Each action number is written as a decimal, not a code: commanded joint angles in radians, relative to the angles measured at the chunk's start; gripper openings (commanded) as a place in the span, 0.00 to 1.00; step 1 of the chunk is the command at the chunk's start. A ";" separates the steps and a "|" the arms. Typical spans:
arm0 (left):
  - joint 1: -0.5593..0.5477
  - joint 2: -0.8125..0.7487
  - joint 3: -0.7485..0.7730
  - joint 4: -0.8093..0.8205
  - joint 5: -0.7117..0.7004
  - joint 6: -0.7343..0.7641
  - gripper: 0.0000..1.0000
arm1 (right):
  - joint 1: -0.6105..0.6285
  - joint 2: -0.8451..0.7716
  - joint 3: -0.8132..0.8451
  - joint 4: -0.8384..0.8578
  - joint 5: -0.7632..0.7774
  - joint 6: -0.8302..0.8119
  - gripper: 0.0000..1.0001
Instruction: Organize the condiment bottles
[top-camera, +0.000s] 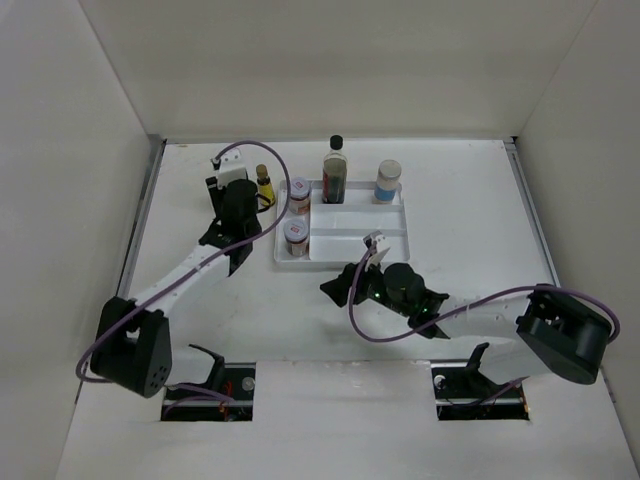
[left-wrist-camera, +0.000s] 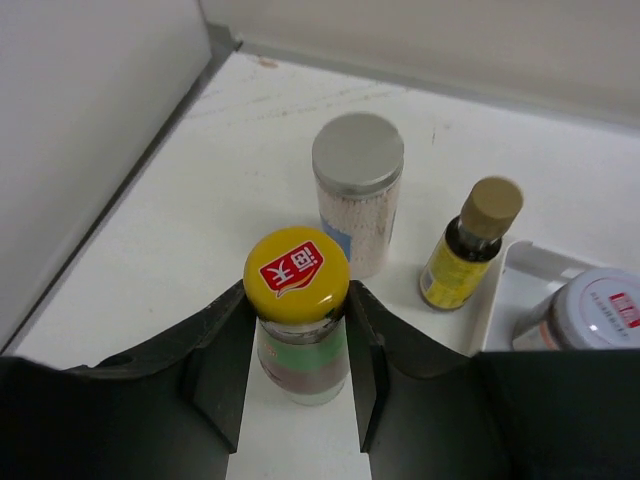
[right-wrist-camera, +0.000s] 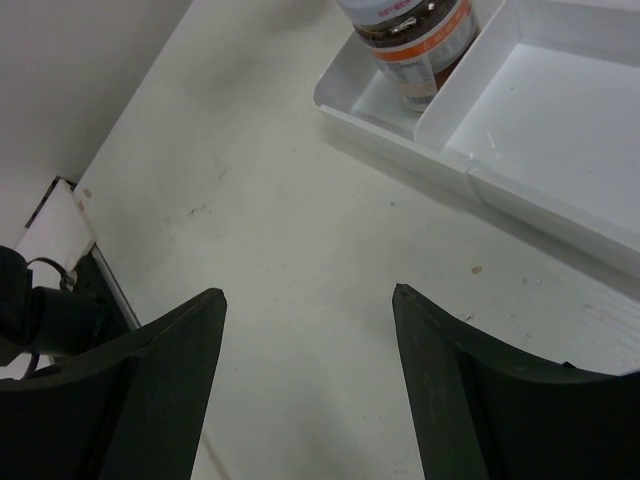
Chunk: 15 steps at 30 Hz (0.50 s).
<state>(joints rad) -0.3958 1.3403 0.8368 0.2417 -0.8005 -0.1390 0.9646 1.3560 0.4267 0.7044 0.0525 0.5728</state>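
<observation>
Left fingers (left-wrist-camera: 215, 370) clench the short yellow-lidded glass jar (left-wrist-camera: 297, 300); next it probably needs lifting right into the white divided tray (left-wrist-camera: 497, 300). Right fingers (right-wrist-camera: 170, 350) hang released.

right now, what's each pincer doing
Left pincer: shut on the small glass jar with a yellow lid.
Right pincer: open, holding nothing.

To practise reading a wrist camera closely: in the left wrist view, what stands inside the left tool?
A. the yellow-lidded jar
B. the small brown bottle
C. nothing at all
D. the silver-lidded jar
A: the left tool is shut against both sides of the yellow-lidded jar, while the silver-lidded jar and the small brown bottle stand free behind it.
</observation>
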 joint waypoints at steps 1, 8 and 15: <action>-0.028 -0.167 0.044 0.160 -0.065 0.059 0.18 | -0.023 -0.032 -0.012 0.067 0.001 0.024 0.74; -0.177 -0.208 0.168 0.122 -0.040 0.072 0.17 | -0.097 -0.104 -0.072 0.092 0.040 0.073 0.65; -0.340 -0.090 0.310 0.137 0.026 0.061 0.17 | -0.172 -0.259 -0.157 0.098 0.104 0.093 0.25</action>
<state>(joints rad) -0.6827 1.2247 1.0470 0.2527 -0.8246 -0.0814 0.8146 1.1622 0.2977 0.7277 0.0956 0.6426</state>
